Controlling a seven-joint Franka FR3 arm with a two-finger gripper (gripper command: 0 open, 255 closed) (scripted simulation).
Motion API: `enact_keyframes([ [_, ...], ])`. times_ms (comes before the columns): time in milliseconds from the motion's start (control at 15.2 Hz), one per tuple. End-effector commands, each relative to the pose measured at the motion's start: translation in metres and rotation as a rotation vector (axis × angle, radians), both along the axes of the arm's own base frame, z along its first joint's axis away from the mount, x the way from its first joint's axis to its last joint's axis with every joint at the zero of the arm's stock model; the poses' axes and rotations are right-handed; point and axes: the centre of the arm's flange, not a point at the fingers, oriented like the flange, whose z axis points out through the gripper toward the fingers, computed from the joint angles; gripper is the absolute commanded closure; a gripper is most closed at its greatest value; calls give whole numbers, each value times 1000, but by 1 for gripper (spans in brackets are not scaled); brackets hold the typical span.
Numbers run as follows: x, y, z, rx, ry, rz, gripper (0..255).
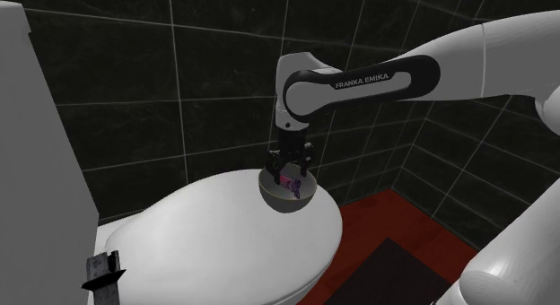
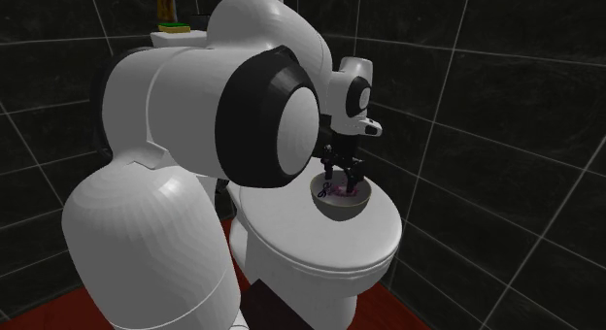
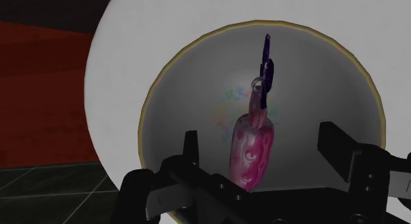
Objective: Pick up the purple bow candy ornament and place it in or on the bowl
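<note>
The candy ornament (image 3: 252, 147) has a pink patterned body and a dark purple bow at its far end. It stands inside the grey bowl (image 3: 329, 91), which has a thin yellowish rim. My gripper (image 3: 263, 147) hangs just above the bowl, open, with a finger on each side of the ornament and neither touching it. In the shoulder view the gripper (image 1: 290, 167) points straight down over the bowl (image 1: 289, 201), and the ornament (image 1: 289, 181) shows pink inside. The second exterior view shows the gripper (image 2: 342, 176) over the bowl (image 2: 342, 208) and the ornament (image 2: 337, 192).
The bowl sits on the far end of a closed white toilet lid (image 1: 215, 236). Dark tiled walls (image 1: 161, 88) stand close behind. A red floor (image 1: 377, 218) with a dark mat (image 1: 395, 276) lies beside the toilet. A dark bracket (image 1: 101, 272) is near the front.
</note>
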Motion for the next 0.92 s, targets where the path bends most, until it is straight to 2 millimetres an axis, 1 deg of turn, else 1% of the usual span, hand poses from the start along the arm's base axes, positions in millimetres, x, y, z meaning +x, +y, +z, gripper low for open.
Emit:
enact_keyframes([
  [0,0,0,0,0,0,0,0],
  [66,0,0,0,0,0,0,0],
  [264,6,1,39,0,0,0,0],
  [330,8,1,49,0,0,0,0],
  [858,8,1,49,0,0,0,0],
])
